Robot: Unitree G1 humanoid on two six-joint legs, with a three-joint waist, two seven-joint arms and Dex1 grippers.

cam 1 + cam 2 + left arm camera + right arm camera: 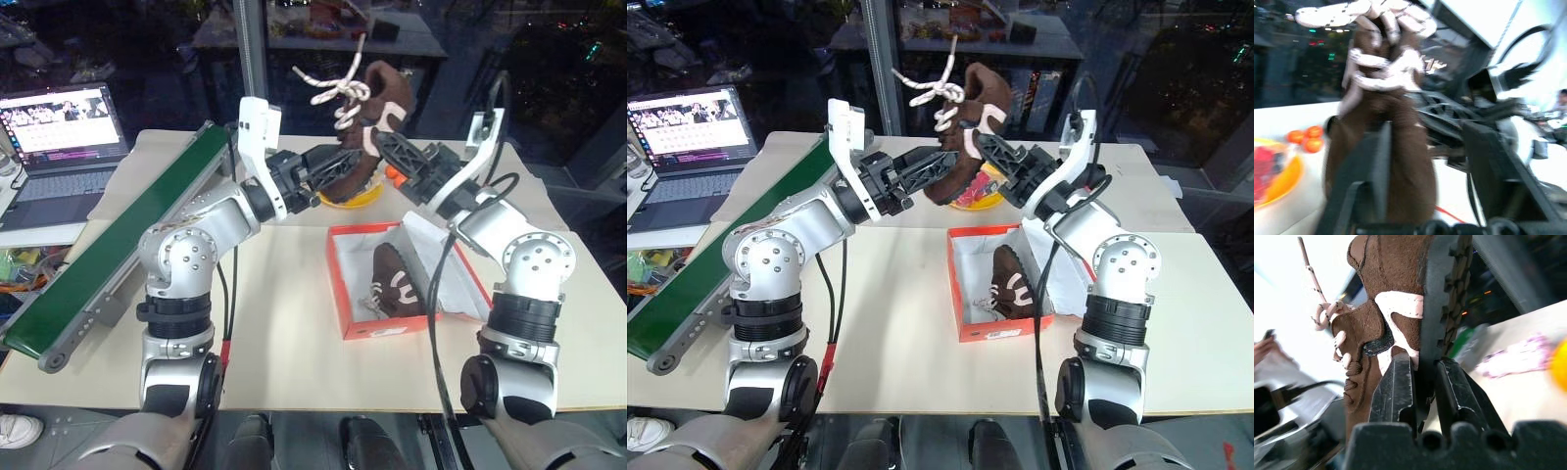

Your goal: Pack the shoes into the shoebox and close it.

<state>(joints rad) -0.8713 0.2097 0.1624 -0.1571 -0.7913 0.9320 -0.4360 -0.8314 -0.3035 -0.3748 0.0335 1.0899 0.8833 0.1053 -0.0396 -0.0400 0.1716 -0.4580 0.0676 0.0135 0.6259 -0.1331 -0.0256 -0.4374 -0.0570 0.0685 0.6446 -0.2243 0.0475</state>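
The right gripper [1422,382] pinches the sole edge and side of a raised brown suede shoe [367,122], its black fingers [1396,387] pressed against the white side mark. The left gripper [318,171] has its fingers spread on either side of the same shoe's lower end, and whether they touch it cannot be told. The shoe hangs in the air above the table [284,343], cream rope laces dangling loose. The second shoe [397,279] lies inside the open orange-red shoebox [343,294], on white tissue paper. The white lettering on the box front is unreadable. A yellow bowl [985,201] sits behind the box; a green conveyor belt [108,264] and a laptop [59,147] lie to the left.
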